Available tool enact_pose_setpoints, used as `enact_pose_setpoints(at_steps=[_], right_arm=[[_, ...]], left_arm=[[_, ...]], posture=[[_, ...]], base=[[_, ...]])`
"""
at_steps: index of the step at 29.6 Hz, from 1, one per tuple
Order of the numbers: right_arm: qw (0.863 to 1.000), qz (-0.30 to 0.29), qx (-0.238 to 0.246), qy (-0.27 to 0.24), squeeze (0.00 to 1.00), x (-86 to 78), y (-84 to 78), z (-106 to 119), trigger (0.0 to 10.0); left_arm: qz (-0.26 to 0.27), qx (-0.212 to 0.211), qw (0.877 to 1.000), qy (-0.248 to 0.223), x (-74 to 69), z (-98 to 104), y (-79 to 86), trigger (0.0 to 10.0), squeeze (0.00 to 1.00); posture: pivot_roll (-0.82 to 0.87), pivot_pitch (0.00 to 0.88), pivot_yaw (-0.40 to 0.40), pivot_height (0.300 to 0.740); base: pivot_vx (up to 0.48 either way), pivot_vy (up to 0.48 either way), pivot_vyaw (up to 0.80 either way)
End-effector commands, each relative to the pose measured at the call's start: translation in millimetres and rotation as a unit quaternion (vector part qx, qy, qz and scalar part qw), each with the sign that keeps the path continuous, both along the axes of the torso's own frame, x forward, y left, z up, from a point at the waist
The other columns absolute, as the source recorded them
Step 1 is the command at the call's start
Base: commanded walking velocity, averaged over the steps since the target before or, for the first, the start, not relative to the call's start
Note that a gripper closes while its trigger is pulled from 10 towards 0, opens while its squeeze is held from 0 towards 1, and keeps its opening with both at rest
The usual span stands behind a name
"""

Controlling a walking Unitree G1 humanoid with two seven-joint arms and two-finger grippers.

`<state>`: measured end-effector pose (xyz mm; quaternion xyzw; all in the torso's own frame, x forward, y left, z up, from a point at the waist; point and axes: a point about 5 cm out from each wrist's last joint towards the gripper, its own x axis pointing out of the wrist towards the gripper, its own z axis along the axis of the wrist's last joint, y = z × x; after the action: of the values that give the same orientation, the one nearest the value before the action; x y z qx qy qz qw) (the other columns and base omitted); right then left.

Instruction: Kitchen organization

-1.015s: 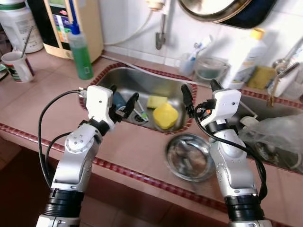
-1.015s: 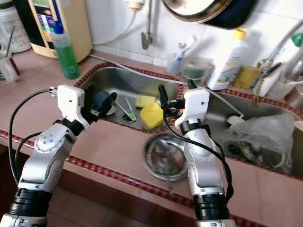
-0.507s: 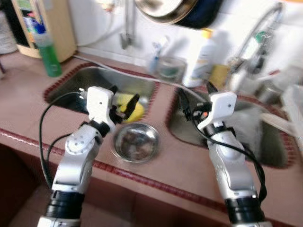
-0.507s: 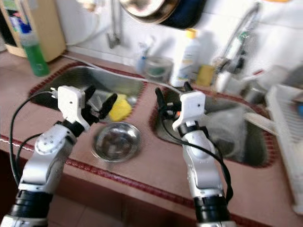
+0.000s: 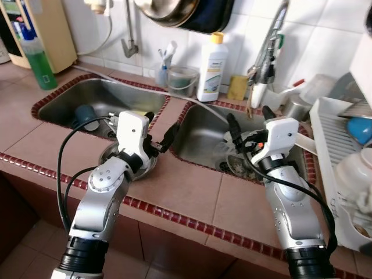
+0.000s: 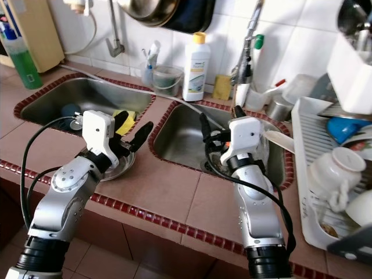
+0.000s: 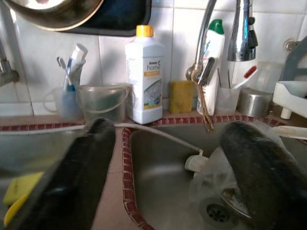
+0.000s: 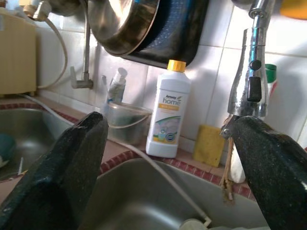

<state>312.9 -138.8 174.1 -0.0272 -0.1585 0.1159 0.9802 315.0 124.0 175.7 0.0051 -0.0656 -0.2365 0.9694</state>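
On the pink tiled counter (image 5: 192,192) with its dark red edging, in front of the left basin: a round steel bowl (image 6: 119,164), upright, just at the near rim of the left stainless sink (image 5: 64,102). Directly above that bowl, the left gripper (image 5: 160,129), black fingers spread wide and released, clasping nothing, pointed toward the strip between the basins. Over the near edge of the right stainless sink (image 5: 197,133), the right gripper (image 5: 250,119), likewise spread apart and loose, aimed at the back wall.

In the left basin: a dark blue cup (image 5: 87,116) on its side and a yellow sponge-like piece (image 6: 123,116), partly hidden behind the left arm. Down in the right basin, near the drain: crumpled clear plastic (image 7: 211,177), with what lies under it too blurred to tell.

Along the tiled ledge behind the sinks: a white detergent bottle with a yellow cap (image 5: 212,68), upright; just beside it a clear plastic jug (image 5: 183,81) and a small holder of toothbrushes (image 7: 69,91); on the bottle's other side a yellow rectangular sponge (image 5: 237,87) standing on edge, then the chrome tap (image 5: 267,49) arching over the right basin. At the far left, a green plastic bottle (image 5: 39,61), well apart from the bowl.

High on the wall: a hanging steel pan against a dark one (image 8: 139,24). At the far right of the counter: a white plastic dish rack (image 5: 334,151) with a white ceramic cup (image 6: 337,168) tipped on it.
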Motion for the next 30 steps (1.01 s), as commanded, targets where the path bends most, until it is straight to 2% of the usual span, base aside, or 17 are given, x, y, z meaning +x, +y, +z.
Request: enact_pose_setpoints(at_steps=[1,5,8,12,23,24,25,27,30], right_arm=[[1.000,0.003,-0.001,-0.004,0.00,-1.4,1.9,3,10.0],[1.000,0.002,-0.001,-0.002,0.00,-2.4,1.5,2,10.0],[1.000,-0.005,-0.006,0.000,0.00,-4.4,-0.9,0,10.0],[1.000,-0.001,-0.007,0.004,0.00,-7.0,-0.4,-1,10.0],[0.995,0.086,-0.030,0.042,0.00,-34.0,11.4,-19,10.0],[0.993,0.099,-0.029,0.050,0.00,-38.3,12.1,-20,10.0],[0.992,0.111,-0.028,0.055,0.00,-41.8,12.7,-20,10.0],[0.989,0.129,-0.032,0.058,0.00,-47.0,13.8,-20,10.0],[0.985,0.154,-0.033,0.065,0.00,-53.8,15.6,-20,10.0]], left_arm=[[0.010,0.003,1.000,0.011,2.7,0,5.9,10.0,1.00],[0.011,0.007,1.000,0.024,3.6,-2,7.2,10.0,1.00],[0.023,0.034,0.997,0.059,6.0,-7,10.2,10.0,1.00],[0.027,0.044,0.996,0.079,6.1,-8,11.1,10.0,1.00],[0.018,0.066,0.990,0.119,-3.1,-8,21.0,10.0,1.00],[0.012,0.081,0.989,0.125,-5.0,-8,21.3,10.0,1.00],[0.003,0.092,0.987,0.132,-6.8,-8,21.1,10.0,0.00],[-0.006,0.108,0.985,0.138,-9.2,-8,21.4,10.0,0.00],[-0.006,0.106,0.982,0.154,-11.0,-8,24.1,10.0,0.00]], posture=[[0.14,0.030,-0.050,0.740],[0.14,0.037,-0.045,0.740],[0.14,0.045,-0.040,0.740],[0.14,0.052,-0.039,0.740],[0.15,0.077,-0.043,0.740],[0.15,0.080,-0.044,0.740],[0.15,0.080,-0.044,0.740],[0.15,0.085,-0.045,0.740],[0.15,0.085,-0.045,0.740]], base=[[0.000,0.000,0.00],[0.000,0.000,0.00],[0.000,0.000,0.00],[0.000,0.000,0.00],[0.000,0.000,0.00],[0.000,0.000,0.00],[0.000,0.000,0.00],[0.000,0.000,0.00],[0.000,0.000,0.00]])
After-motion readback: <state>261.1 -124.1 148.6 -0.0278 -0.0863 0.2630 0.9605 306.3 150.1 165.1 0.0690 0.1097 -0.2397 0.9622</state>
